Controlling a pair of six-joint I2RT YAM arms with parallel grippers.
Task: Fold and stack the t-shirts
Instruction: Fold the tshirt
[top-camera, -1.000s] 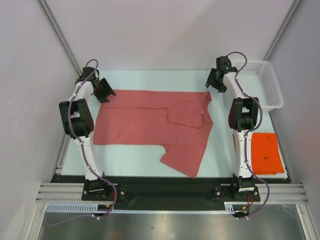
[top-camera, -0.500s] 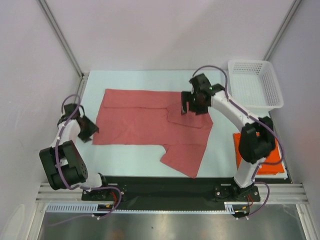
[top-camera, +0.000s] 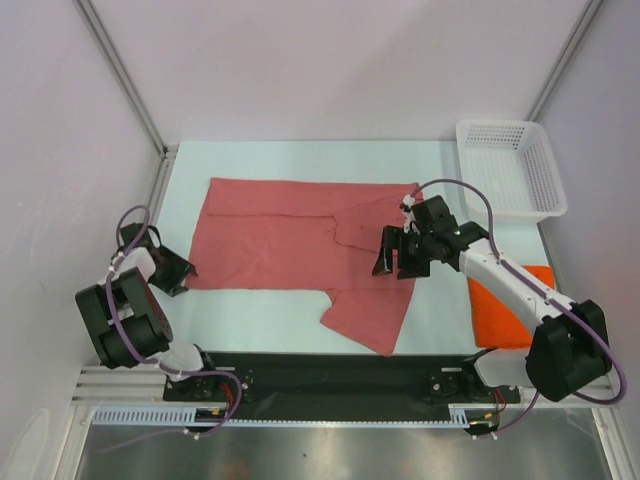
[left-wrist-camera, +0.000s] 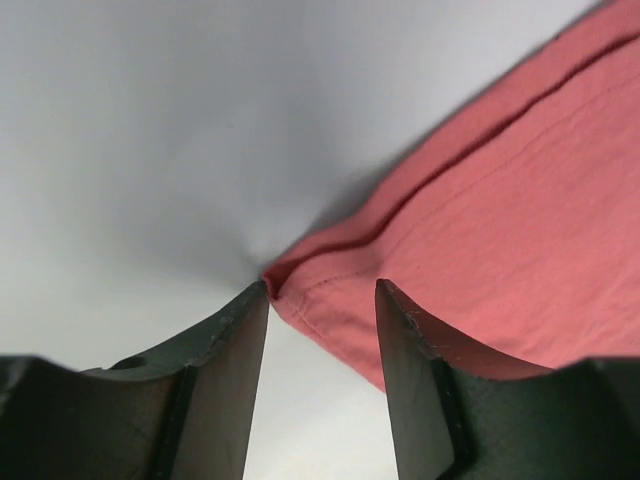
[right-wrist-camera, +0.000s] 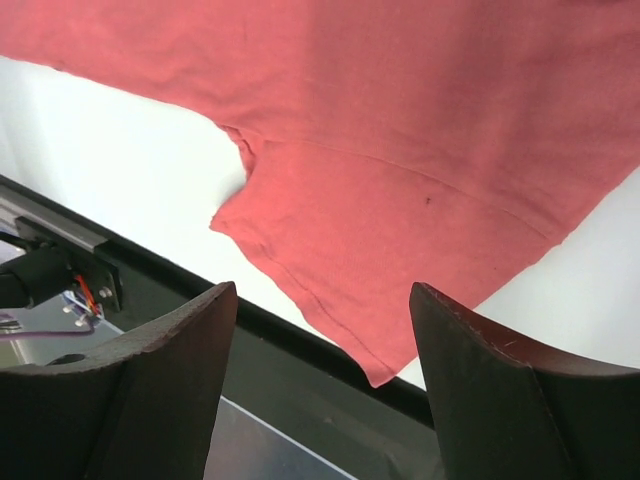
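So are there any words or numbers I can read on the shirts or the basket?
None can be read in any view.
The pink-red shirt is plain cloth with no print.
The orange shirt shows no print or tag.
The white basket has no label that shows.
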